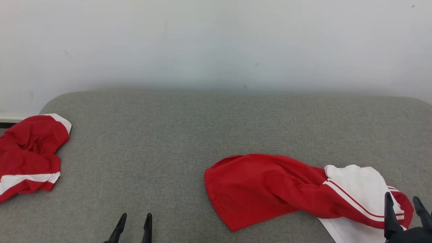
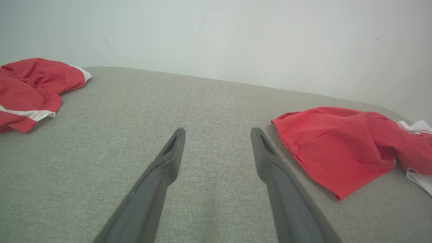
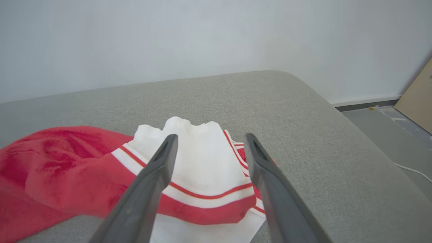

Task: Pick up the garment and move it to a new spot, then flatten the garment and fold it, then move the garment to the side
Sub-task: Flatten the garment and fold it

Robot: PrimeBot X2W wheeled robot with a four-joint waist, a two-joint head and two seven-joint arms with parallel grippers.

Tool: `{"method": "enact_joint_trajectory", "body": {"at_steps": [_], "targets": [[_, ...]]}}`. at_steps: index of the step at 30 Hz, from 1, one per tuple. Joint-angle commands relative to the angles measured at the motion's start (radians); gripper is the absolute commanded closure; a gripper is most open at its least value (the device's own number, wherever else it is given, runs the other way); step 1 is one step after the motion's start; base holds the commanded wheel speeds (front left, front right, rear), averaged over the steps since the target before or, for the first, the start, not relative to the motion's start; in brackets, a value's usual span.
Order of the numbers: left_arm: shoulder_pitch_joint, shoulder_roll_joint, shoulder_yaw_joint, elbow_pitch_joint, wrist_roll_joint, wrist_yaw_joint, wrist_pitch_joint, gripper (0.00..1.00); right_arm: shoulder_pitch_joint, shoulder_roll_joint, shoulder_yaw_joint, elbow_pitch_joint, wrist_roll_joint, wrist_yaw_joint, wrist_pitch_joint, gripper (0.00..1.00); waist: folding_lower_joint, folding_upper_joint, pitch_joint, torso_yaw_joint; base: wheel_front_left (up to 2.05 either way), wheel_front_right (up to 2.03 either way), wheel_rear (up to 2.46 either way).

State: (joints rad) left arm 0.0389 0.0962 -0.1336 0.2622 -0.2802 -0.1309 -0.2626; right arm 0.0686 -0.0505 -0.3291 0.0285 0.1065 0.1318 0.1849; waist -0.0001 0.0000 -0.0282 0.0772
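Grey woven cushion across the whole foreground, rounded at the far corners, backed by a plain pale wall. Right gripper first: both long dark fingers splayed well apart, nothing clamped between them, tips pointing forward and slightly down over the white panel of the red and white garment; just above the cloth or grazing it, hard to tell which. From the head camera, low in the lower right corner, fingers pointing up and away, dark wrist body cut off by the frame edge. Beneath and around those fingers, white fabric edged with thin red stripes, bunched and creased. Leftward from there, a long red body of cloth, rumpled, lying on the cushion right of centre, one red corner toward the near edge. Left gripper likewise spread wide and empty, held low over bare cushion, fingers pointing forward, well apart from the garment, red edge of it off to the right. Farther out, at the cushion's left end, a second red garment with white bands, crumpled in a heap. Beyond the cushion's right end, in the right wrist view, grey floor, a thin white cable and a tan board at the frame edge.
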Motion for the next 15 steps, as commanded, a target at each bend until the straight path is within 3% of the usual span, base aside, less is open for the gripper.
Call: {"method": "enact_joint_trajectory", "body": {"at_steps": [1, 10, 15], "targets": [[0.008, 0.001, -0.002, 0.001, 0.006, 0.001, -0.003, 0.0, 0.019, 0.0, 0.005, -0.003, 0.0, -0.002, -0.015, 0.0, 0.0001, 0.0, -0.006, -0.005, 0.0, 0.0, 0.0], [0.038, -0.005, 0.028, 0.001, 0.018, 0.001, -0.003, 0.0, 0.09, 0.001, 0.161, 0.017, 0.026, -0.002, -0.281, 0.0, 0.0001, 0.0, -0.046, -0.015, 0.0, 0.0, 0.0], [0.074, -0.01, 0.046, -0.006, 0.027, 0.001, -0.003, 0.0, 0.125, 0.0, 0.211, 0.048, 0.028, -0.002, -0.35, 0.0, 0.0001, 0.0, -0.07, -0.027, 0.0, 0.0, 0.0]]}}
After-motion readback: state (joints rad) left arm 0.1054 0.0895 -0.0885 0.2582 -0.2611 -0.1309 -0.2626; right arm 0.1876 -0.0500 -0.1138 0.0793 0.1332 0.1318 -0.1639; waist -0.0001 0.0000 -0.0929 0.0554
